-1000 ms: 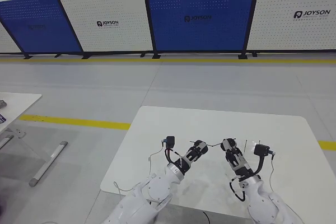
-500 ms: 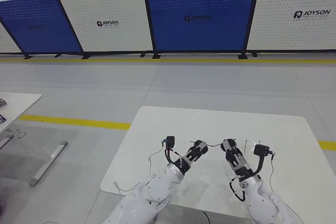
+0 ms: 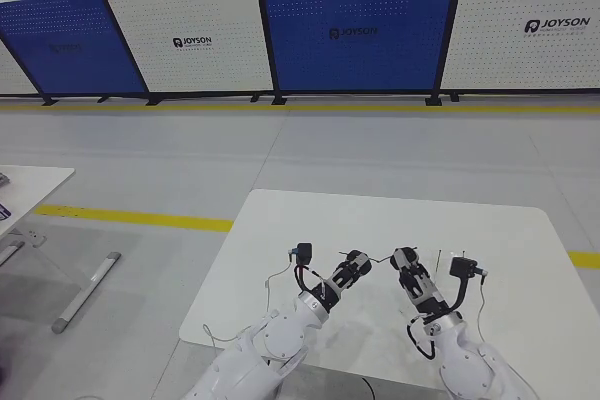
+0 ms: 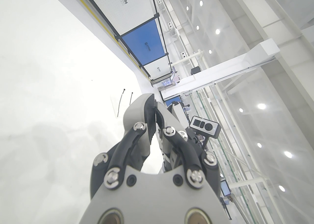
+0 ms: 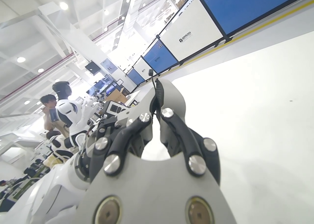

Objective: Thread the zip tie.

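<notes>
Zip tie [image 3: 382, 260]: held above the table [image 3: 500, 320], spanning both hands so that tail can meet head.
Right hand [image 5: 157, 90]: clamped on the tie, with the head poking out, exposed for threading.
Left hand [image 4: 155, 112]: pads together, apparently pinching the tail.
Spare ties [image 4: 120, 103]: on the table nearby.

In the right wrist view the zip tie [image 5: 150, 72] showed just its head and a short bit of strap; the rest was buried between the closed jaws of the right gripper [image 5: 158, 90]. Nothing could be made out between the pressed-together jaws of the left gripper [image 4: 155, 107]. Just below centre of the top view the tie was a thin dark line between the two grippers. A spare tie [image 4: 131, 98] ran behind the left gripper's finger
</notes>
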Motion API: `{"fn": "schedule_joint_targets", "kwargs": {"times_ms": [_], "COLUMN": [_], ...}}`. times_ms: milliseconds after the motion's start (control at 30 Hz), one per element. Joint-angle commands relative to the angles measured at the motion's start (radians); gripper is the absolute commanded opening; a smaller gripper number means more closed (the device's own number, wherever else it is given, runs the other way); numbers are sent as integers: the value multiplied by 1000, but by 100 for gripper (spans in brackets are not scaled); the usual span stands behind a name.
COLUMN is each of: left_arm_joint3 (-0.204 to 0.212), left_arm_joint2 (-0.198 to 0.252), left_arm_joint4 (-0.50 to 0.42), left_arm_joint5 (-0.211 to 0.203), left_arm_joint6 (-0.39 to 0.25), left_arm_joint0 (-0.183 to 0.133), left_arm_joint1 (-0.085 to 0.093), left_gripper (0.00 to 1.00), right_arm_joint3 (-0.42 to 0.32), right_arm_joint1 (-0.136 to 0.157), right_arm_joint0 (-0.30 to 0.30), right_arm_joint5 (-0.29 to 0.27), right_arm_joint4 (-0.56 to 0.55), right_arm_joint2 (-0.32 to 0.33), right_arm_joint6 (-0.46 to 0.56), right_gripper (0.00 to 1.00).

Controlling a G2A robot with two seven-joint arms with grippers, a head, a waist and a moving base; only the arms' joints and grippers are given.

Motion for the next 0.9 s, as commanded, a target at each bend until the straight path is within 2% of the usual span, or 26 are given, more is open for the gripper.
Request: {"fn": "schedule_joint_targets", "kwargs": {"times_ms": [0, 267, 367, 867], "left_arm_joint3": [0, 0, 0, 0], "left_arm_joint2": [0, 0, 0, 0], "left_arm_joint4": [0, 0, 0, 0], "left_arm_joint5": [0, 0, 0, 0], "left_arm_joint6": [0, 0, 0, 0], "left_arm_joint0": [0, 0, 0, 0], "left_arm_joint1": [0, 0, 0, 0], "left_gripper": [0, 0, 0, 0], "right_arm_joint3": [1, 6, 5, -1], "right_arm_joint1": [-1, -11, -13, -14], "right_arm_joint0": [0, 1, 1, -8], "right_arm_joint5": [-2, 16, 44, 48], "right_arm_joint4": [1, -6, -38, -30], "right_arm_joint2": [1, -4, 1, 7], "right_arm_joint6": [-1, -7, -28, -39], "right_gripper": [0, 0, 0, 0]}}
